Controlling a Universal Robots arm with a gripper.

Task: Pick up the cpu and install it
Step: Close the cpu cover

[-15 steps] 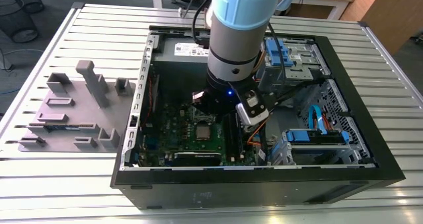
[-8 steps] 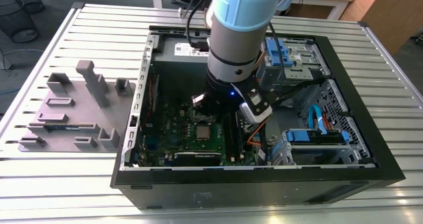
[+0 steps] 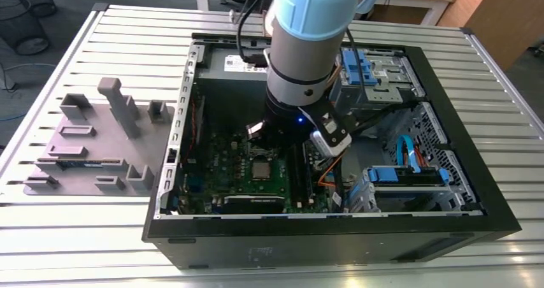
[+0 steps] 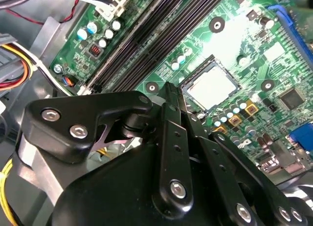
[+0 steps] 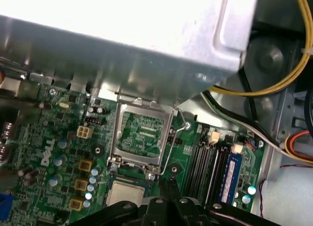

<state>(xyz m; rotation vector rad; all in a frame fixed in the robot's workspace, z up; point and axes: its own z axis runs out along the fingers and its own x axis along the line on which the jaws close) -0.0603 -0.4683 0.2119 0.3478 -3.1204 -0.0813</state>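
The cpu [image 4: 212, 86] is a small silvery square lying flat in its socket on the green motherboard [image 4: 274, 55]. It also appears in the first wrist view as the cpu [image 5: 124, 192] and in the exterior view as the cpu [image 3: 261, 168]. The socket's metal lid frame [image 5: 142, 135] stands swung open beside it, with its wire lever [image 5: 177, 133] raised. My gripper [image 4: 172, 89] hangs just beside the chip, shut with nothing between its fingers and apart from the chip. In the first wrist view, the gripper [image 5: 169, 183] sits by the socket's edge.
The arm [image 3: 302, 65] reaches down into the open computer case [image 3: 476, 192]. A grey power-supply box [image 5: 122, 35] overhangs the board. Memory slots [image 4: 146, 35], loose cables [image 5: 288, 74] and blue drive brackets [image 3: 404, 173] crowd the inside. A grey parts fixture [image 3: 93, 141] lies at the exterior view's left.
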